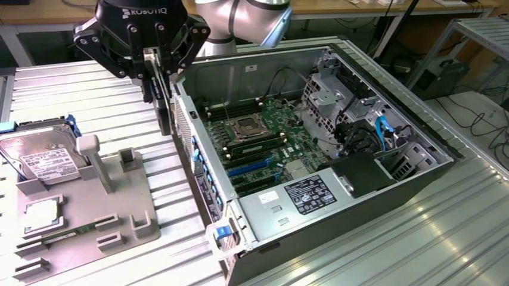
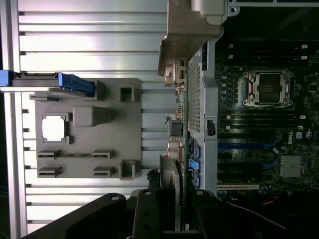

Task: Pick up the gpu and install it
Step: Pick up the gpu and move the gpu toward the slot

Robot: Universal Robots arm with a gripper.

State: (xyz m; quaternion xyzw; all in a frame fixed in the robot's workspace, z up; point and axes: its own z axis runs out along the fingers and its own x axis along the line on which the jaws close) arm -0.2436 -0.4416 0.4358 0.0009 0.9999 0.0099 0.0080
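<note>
While clenched on the gpu [image 1: 164, 119], the gripper [image 1: 159, 89] holds the card upright just outside the open computer case [image 1: 238, 71], above the slatted table [image 1: 95, 107].

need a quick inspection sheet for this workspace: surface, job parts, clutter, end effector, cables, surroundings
surface: ribbed metal table, carrying a grey fixture tray and an open computer case
job's things: gpu held upright, hanging just outside the case wall; not yet seated on the motherboard
clutter: hard drive and cpu chip sitting in the tray
end effector: end effector closed on the gpu from above
cables: blue cable and black cables inside the case; loose cables on the floor at the exterior view's right
surroundings: wooden benches behind the table
</note>
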